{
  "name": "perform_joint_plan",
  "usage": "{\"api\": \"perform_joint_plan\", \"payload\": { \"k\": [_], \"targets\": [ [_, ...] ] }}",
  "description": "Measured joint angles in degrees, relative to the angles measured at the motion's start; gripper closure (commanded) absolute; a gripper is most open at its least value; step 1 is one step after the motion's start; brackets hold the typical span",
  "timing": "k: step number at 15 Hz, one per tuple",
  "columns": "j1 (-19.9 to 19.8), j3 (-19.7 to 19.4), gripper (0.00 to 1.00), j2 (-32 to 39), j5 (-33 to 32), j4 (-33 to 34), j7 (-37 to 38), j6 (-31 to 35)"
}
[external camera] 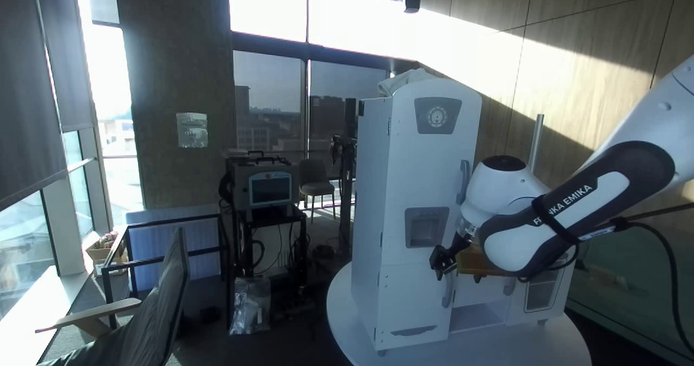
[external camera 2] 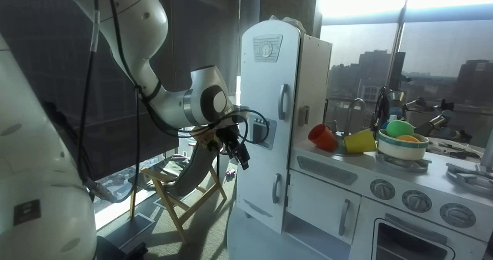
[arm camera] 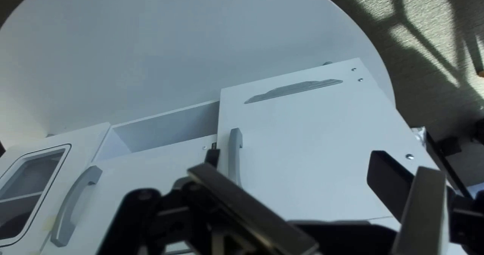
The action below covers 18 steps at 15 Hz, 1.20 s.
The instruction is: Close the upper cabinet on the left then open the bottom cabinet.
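Observation:
The upper cabinet's tall white door with its grey panel stands flush with the unit in both exterior views (external camera: 420, 171) (external camera 2: 265, 83). The bottom cabinet's short white door below it is shut (external camera: 409, 295) (external camera 2: 256, 187) and fills the middle of the wrist view (arm camera: 302, 138). Its grey vertical handle (arm camera: 234, 153) also shows in both exterior views (external camera: 448, 290) (external camera 2: 276, 188). My gripper (external camera: 443, 260) (external camera 2: 242, 156) is open and empty, in front of the unit near the seam between the doors. In the wrist view its fingers (arm camera: 297, 162) are wide apart, with the handle near the left finger; the handle's lower end there is hidden.
A small cabinet door (external camera 2: 323, 200) and an oven unit with knobs (external camera 2: 416, 202) adjoin the tall unit. Cups (external camera 2: 322, 137) and a pot (external camera 2: 402, 146) sit on its counter. The kitchen stands on a round white table (external camera: 341, 295). A chair (external camera 2: 192, 171) stands beyond.

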Motion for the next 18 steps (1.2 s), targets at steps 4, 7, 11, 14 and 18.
{"api": "perform_joint_plan", "payload": {
  "k": [4, 7, 11, 14, 18],
  "targets": [
    [-7.12, 0.96, 0.0, 8.18, -15.8, 6.49, 4.12, -0.73],
    [-8.28, 0.8, 0.0, 15.05, -20.65, 12.01, 2.65, -3.89],
    [-6.63, -1.53, 0.0, 23.93, -20.66, 18.83, -5.06, -6.52],
    [0.38, -10.52, 0.0, 28.51, -19.2, 22.94, -12.88, -6.28],
    [3.61, -17.74, 0.0, 31.86, -18.42, 24.18, -24.38, 2.5]
  ]
}}
